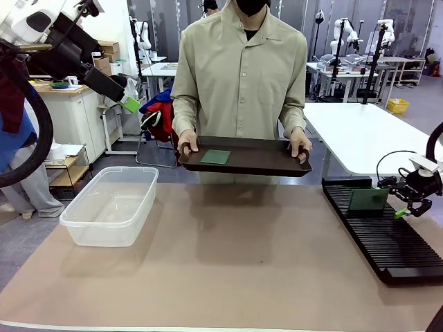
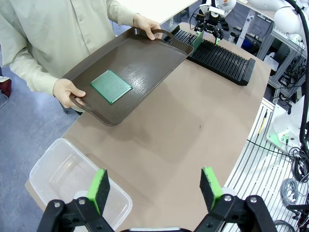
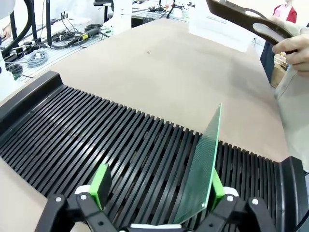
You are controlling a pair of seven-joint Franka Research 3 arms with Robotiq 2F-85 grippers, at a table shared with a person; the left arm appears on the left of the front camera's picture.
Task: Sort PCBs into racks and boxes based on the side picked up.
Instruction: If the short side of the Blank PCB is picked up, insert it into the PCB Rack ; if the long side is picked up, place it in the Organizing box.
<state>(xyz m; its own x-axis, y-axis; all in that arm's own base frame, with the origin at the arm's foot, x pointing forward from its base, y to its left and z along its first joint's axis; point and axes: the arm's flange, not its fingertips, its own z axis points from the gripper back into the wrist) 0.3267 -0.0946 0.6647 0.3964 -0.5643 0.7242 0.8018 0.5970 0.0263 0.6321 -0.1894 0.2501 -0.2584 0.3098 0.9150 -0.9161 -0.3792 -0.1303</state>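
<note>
One green PCB (image 1: 215,157) lies flat on the dark brown tray (image 1: 259,164) that a person holds by its handles at the table's far side; it also shows as a PCB (image 2: 111,86) on the tray (image 2: 145,58) below my left wrist. My left gripper (image 2: 154,188) is open and empty, raised high at the left (image 1: 128,104). The second PCB (image 3: 202,166) stands on edge in a slot of the black rack (image 3: 96,140), close against one pad of my open right gripper (image 3: 158,186). In the front view that PCB (image 1: 367,199) stands at the rack's (image 1: 387,238) far end beside the right gripper (image 1: 408,206).
The clear tub (image 1: 111,204) sits empty on the table's left side, under my left gripper (image 2: 58,176). The person's hands (image 1: 187,145) grip the tray's handles. Bare brown tabletop (image 1: 235,256) lies between tub and rack.
</note>
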